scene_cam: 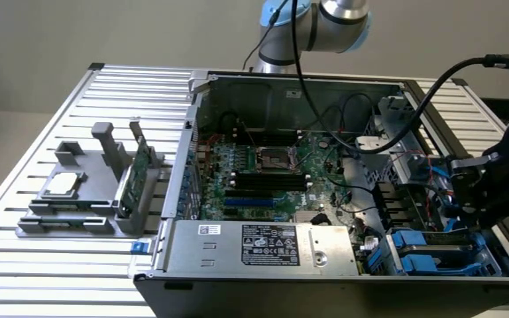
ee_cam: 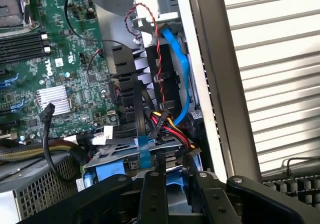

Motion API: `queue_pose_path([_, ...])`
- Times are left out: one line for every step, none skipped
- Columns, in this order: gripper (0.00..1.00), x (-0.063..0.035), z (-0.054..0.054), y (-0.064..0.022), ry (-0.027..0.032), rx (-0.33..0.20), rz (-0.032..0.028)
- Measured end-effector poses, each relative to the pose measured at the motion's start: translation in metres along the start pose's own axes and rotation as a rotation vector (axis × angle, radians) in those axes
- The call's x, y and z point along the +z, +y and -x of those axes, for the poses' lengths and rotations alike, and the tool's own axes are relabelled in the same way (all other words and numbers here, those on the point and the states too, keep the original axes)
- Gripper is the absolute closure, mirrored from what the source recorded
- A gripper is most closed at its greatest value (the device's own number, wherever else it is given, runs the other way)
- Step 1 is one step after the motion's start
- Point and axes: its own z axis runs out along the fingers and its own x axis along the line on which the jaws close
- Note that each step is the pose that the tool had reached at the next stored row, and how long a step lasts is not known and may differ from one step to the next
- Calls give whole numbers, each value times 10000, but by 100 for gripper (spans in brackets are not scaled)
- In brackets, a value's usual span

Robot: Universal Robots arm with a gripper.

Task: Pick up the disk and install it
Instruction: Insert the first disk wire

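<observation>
The disk [scene_cam: 433, 246], grey metal in a blue plastic carrier, lies flat in the drive bay at the near corner of the open computer case [scene_cam: 193, 119], on the exterior view's right. My black gripper [scene_cam: 473, 199] hangs just above and behind that bay. In the wrist view its two dark fingers [ee_cam: 151, 194] stand apart, and the gripper [ee_cam: 172, 181] is open with nothing clamped. The blue carrier of the disk [ee_cam: 107, 170] sits a little beyond the fingertips. Black and coloured power cables cross over its end.
A blue data cable [ee_cam: 180, 69] and a red-black wire run down beside the case's side wall [ee_cam: 215, 84]. The motherboard [scene_cam: 264, 165] and the power supply [scene_cam: 264, 246] lie in the case. On the slatted table, a grey fixture [scene_cam: 69, 218] holds a silver chip [scene_cam: 63, 184] and a green card [scene_cam: 138, 175].
</observation>
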Motion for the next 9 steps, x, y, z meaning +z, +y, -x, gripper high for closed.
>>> queue_pose_path([72,0,0,0,-16,166,-15])
queue_pose_path([72,0,0,0,-32,335,-29])
queue_pose_path([72,1,0,0,-47,506,-43])
queue_pose_path([72,1,0,-1,-64,690,-59])
queue_pose_path([72,2,0,0,-81,862,-74])
queue_pose_path([72,2,0,0,-97,1037,-89])
queue_pose_path([72,3,0,0,-113,1211,-103])
queue_pose_path([72,3,0,0,-130,1388,-120])
queue_pose_path([72,3,0,0,-147,1563,-135])
